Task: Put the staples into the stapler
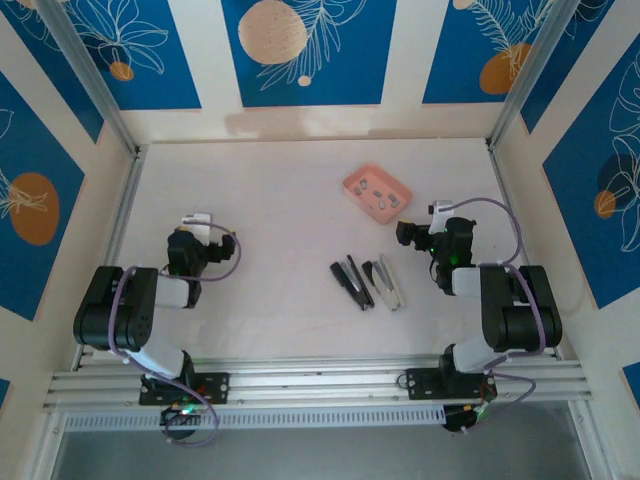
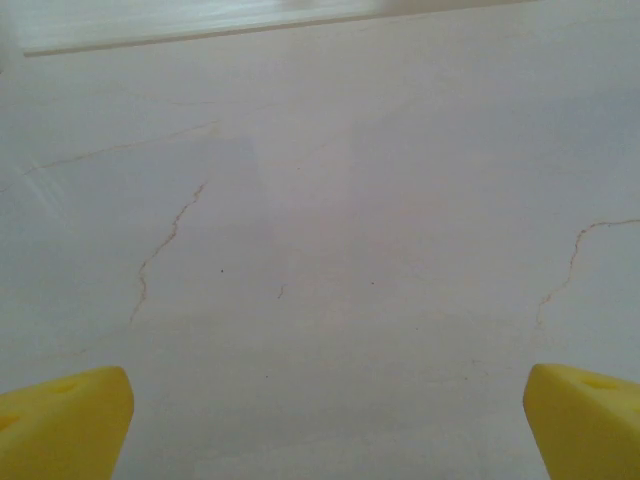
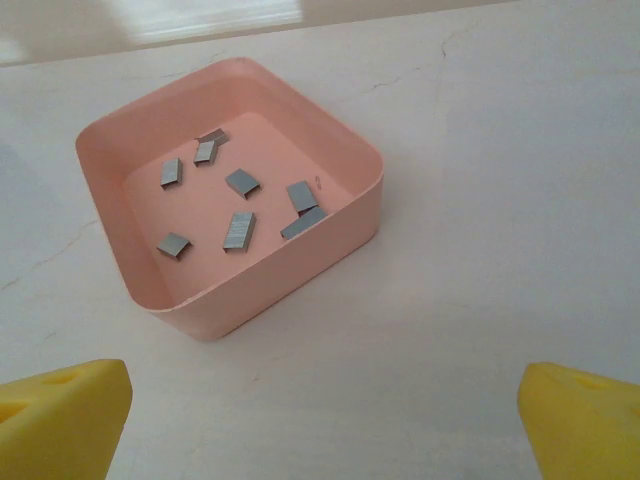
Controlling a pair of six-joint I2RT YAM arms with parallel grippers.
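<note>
Staples lie scattered in the tray, on the table just ahead of my right gripper. Stapler lies nearer my bases than the tray, between my arms. My left gripper is well apart, far left.

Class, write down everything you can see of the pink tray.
The pink tray is a shallow, open-topped rectangular dish with rounded corners and low walls, apparently smooth plastic. It sits flat on the white table, askew to the table's edges, on the far right side, ahead of the right gripper. Several small grey staples lie scattered on its floor. Nothing else touches it.
</note>
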